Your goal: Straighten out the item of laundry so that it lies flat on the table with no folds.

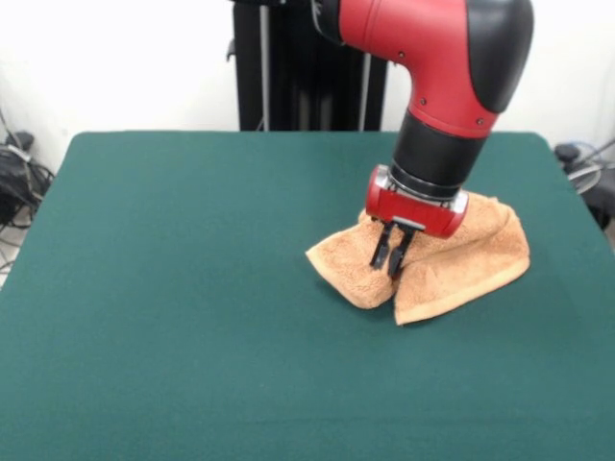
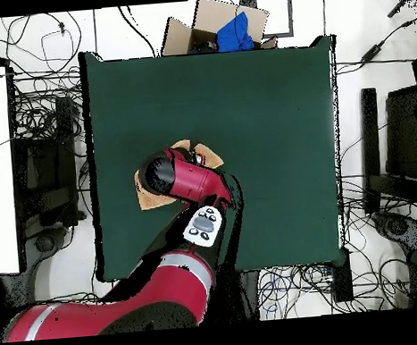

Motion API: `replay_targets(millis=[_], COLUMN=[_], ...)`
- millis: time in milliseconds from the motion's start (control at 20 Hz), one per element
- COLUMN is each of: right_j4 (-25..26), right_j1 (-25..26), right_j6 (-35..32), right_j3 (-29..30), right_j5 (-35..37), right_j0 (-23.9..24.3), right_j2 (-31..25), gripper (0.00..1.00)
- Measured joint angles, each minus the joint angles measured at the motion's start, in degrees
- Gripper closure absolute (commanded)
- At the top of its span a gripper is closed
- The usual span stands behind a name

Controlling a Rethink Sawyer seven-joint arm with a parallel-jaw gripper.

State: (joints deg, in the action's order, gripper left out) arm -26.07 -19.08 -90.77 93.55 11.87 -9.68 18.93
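The item of laundry (image 1: 461, 259) is a light-orange towel lying crumpled on the right half of the green table (image 1: 192, 288), folded into two lobes with a crease between them. My gripper (image 1: 391, 257) comes down onto that crease, its two dark fingers close together and pinched on the cloth at the towel's near edge. In the overhead view the arm covers most of the towel (image 2: 148, 199). Only orange bits show on either side of the arm, and the gripper itself is hidden there.
The towel lies near the table's (image 2: 272, 139) left side in the overhead view, with wide green cloth beyond it. A cardboard box (image 2: 202, 23) holding something blue sits past the far edge. Cables and equipment lie on the floor all round.
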Motion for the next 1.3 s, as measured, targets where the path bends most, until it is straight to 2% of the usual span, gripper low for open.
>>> replay_targets(millis=[750,950,1300], right_j4=[0.01,0.26,2.76], right_j1=[-1.83,-3.91,-9.63], right_j6=[0.00,0.00,0.00], right_j3=[1.50,2.69,5.02], right_j5=[0.04,0.92,8.02], right_j0=[0.00,-0.02,-0.27], right_j2=[-0.01,0.01,0.79], gripper=[1.00,1.00,1.00])
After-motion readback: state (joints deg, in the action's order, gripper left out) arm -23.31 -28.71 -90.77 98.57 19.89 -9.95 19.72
